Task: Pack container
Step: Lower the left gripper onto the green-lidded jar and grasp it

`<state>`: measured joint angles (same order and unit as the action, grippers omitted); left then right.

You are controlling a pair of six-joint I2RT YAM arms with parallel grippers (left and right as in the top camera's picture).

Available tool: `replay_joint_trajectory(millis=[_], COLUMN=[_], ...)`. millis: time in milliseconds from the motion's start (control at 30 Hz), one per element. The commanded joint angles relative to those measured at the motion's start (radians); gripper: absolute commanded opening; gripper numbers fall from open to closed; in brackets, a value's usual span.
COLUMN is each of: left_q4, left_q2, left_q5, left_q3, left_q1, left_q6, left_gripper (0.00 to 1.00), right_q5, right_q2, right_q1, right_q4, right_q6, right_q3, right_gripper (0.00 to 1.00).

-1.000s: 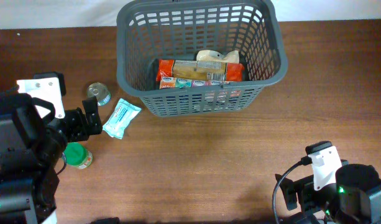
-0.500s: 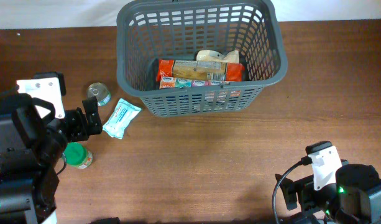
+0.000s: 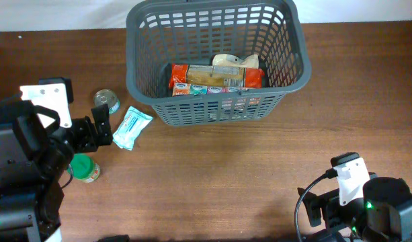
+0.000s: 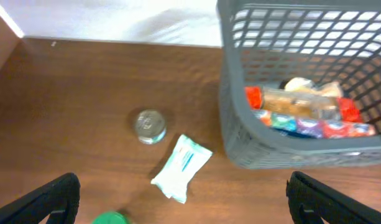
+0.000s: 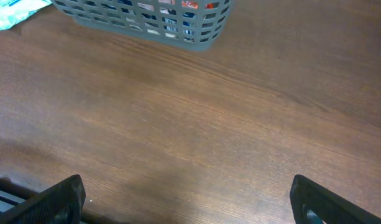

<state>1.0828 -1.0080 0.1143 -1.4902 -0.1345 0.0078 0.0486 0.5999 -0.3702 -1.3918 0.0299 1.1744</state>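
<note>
Container [image 3: 212, 111] stands at the far middle of the table [image 3: 212, 181], its back rim by the table's far edge where the white backdrop begins. Inside, on the floor: a long tan packet with orange-red ends beside a multicoloured pack, with a cream packet [image 3: 229, 62] behind them. Their print is too small to read. Left of the container, apart from it: white-and-teal pouch [image 3: 131, 127], teal lettering illegible; just beyond it a tin can [image 3: 107, 101], upright, top unmarked; nearer the arm a green-lidded jar [image 3: 83, 168]. Left gripper [image 3: 101, 128] is high above the table, jaws spread wide, nothing between them. Right gripper [image 5: 193, 202] is at the near right, well apart from everything, jaws likewise spread and holding nothing. Bare wood runs from the container's front wall to the near edge.
</note>
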Motion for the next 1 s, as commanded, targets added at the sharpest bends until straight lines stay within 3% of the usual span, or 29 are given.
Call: replay_joint_trajectory(millis=[0, 367, 633, 833, 967], left_q4=[-0.053, -0.069, 0.217, 0.318, 0.383], left_q2=[-0.006, -0.053, -0.057, -0.082, -0.145], left_q5=[0.089, 0.05, -0.351, -0.404, -0.467], left_q3=[-0.013, -0.013, -0.013, 0.023, 0.06], left_q1=[-0.006, -0.006, -0.006, -0.006, -0.006], left_q6=[0.008, 0.003, -0.383, -0.451, -0.574], left_gripper=[0.99, 0.99, 0.99, 0.99, 0.99], right_q5=[0.012, 0.013, 0.012, 0.013, 0.013], right_q2=[-0.003, -0.003, -0.003, -0.003, -0.003], right_q1=[-0.008, -0.008, -0.008, -0.008, -0.008], right_q4=[0.003, 0.003, 0.003, 0.003, 0.003], right_q6=[0.012, 0.012, 0.012, 0.012, 0.012], right_q3=[0.009, 0.009, 0.009, 0.009, 0.009], right_gripper=[0.99, 0.99, 0.99, 0.99, 0.99])
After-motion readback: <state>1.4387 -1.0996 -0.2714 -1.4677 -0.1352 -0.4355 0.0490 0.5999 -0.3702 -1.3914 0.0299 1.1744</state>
